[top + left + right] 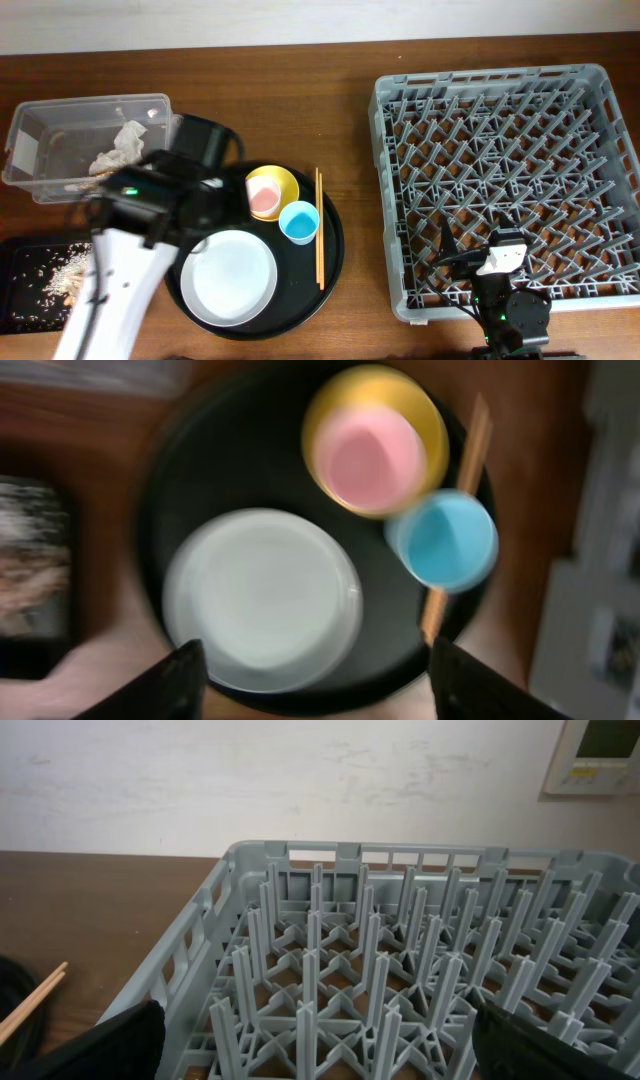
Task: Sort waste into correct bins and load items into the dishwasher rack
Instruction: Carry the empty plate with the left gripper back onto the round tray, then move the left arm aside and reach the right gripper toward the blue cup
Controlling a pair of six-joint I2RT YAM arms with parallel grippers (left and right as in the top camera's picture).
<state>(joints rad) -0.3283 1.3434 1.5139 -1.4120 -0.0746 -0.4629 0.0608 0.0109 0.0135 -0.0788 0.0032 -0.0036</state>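
While my left pincer [318, 652] hangs apart by the plate [262, 598], my right pincer [318, 1013] stands apart at six o'clock of the rack [300, 851].

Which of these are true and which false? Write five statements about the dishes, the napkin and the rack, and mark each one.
1. The pink cup sits in the bowl. True.
2. The plate stands in the rack. False: it lies on the round tray.
3. The napkin lies in the clear tub. True.
4. The blue cup stands on the bare table. False: it is on the round tray, beside the bowl.
5. The chopsticks lie on the round tray. True.
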